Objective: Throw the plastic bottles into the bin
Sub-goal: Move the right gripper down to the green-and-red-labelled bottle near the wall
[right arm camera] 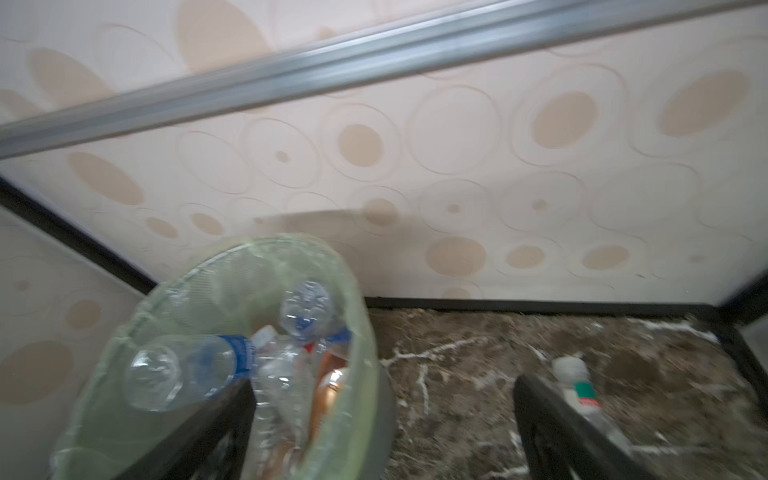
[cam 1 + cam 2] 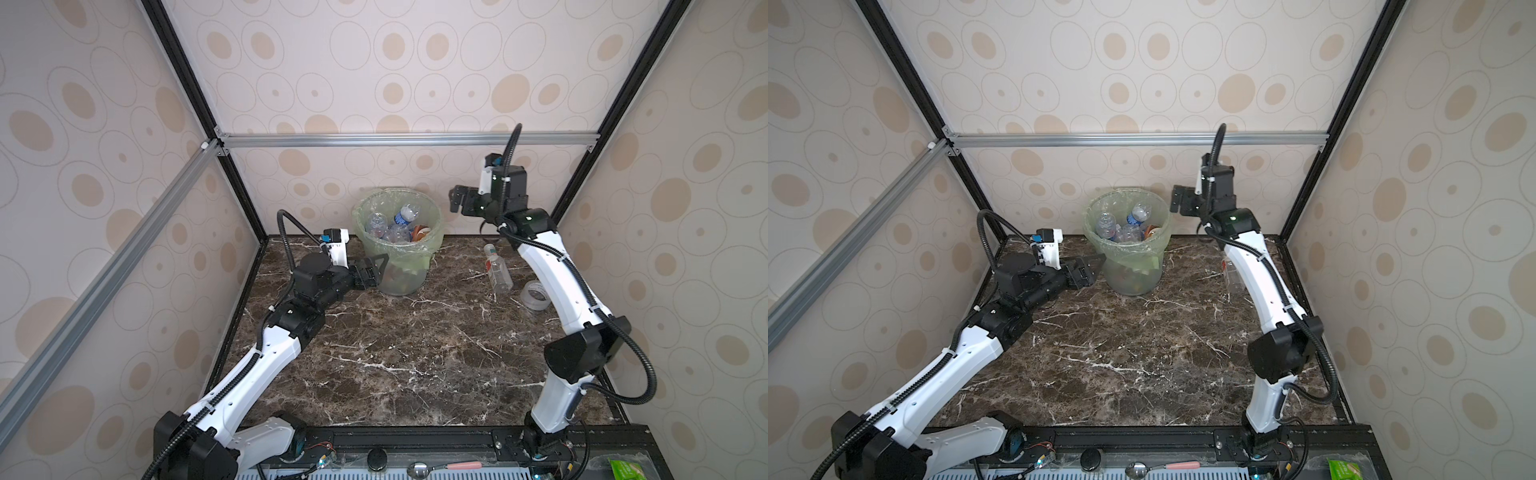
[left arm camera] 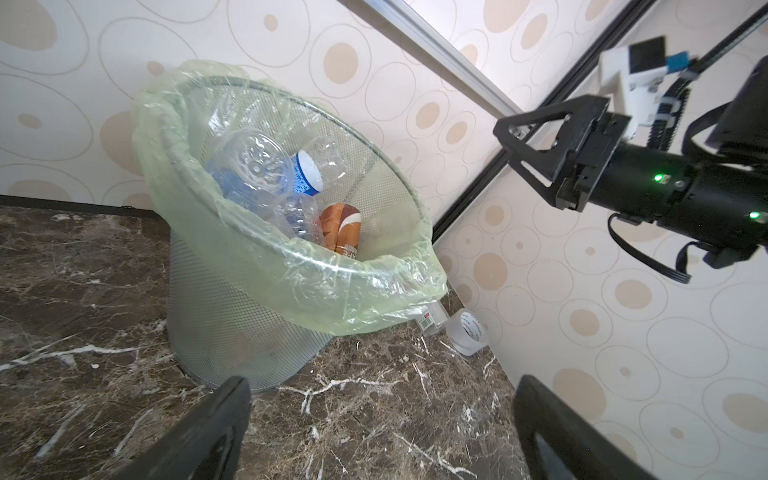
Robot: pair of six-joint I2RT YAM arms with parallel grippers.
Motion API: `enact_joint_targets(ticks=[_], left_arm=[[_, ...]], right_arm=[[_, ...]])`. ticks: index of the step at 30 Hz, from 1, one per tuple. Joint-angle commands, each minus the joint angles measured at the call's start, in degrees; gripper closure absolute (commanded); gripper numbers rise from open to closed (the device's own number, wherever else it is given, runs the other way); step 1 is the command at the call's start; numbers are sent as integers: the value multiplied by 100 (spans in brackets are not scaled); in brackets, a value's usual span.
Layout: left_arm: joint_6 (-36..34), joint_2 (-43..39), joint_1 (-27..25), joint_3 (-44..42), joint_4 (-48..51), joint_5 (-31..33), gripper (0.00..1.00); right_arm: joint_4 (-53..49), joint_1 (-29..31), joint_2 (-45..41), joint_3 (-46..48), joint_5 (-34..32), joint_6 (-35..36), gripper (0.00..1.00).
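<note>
The bin [image 2: 401, 274] [image 2: 1131, 270], grey mesh with a pale green bag over its rim, stands at the back middle of the marble table. Several plastic bottles lie in it, among them a clear blue-labelled one [image 2: 405, 216] [image 3: 305, 174] [image 1: 191, 370] and a brown-labelled one [image 2: 419, 233] [image 3: 343, 226]. One clear white-capped bottle [image 2: 497, 266] [image 1: 579, 390] lies on the table right of the bin. My left gripper [image 2: 380, 270] [image 3: 382, 395] is open and empty, well above the table in front of the bin's left side. My right gripper [image 2: 455, 201] [image 1: 382, 399] hangs open and empty, above and just right of the rim.
A roll of clear tape [image 2: 536, 295] [image 3: 467, 332] lies beside the loose bottle, close under the right arm. Patterned walls and black frame posts close in the back and sides. A spoon [image 2: 440, 467] and a green packet [image 2: 627, 469] lie on the front rail.
</note>
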State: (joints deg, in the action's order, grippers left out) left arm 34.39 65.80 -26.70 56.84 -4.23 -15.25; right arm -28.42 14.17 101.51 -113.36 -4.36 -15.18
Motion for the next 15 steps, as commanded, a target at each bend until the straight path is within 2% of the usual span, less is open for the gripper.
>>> enact_joint_targets(ticks=[1,8,12,15], left_arm=[[-402,192,-408,360,-117,213,1],[-767,912,-1468,834,-161,669,1],[-776,1398,-1911,1092,-209,753,1],[-757,1649,-2135,1217,-225,826,1]], right_arm=[[88,-507,-549,776,-46,-41,0],[217,-1197,-806,2309,-258,249,0],[106,-1428,-436,2497,-202,451,0],[-222,-1505,78,2231,-158,773,0]])
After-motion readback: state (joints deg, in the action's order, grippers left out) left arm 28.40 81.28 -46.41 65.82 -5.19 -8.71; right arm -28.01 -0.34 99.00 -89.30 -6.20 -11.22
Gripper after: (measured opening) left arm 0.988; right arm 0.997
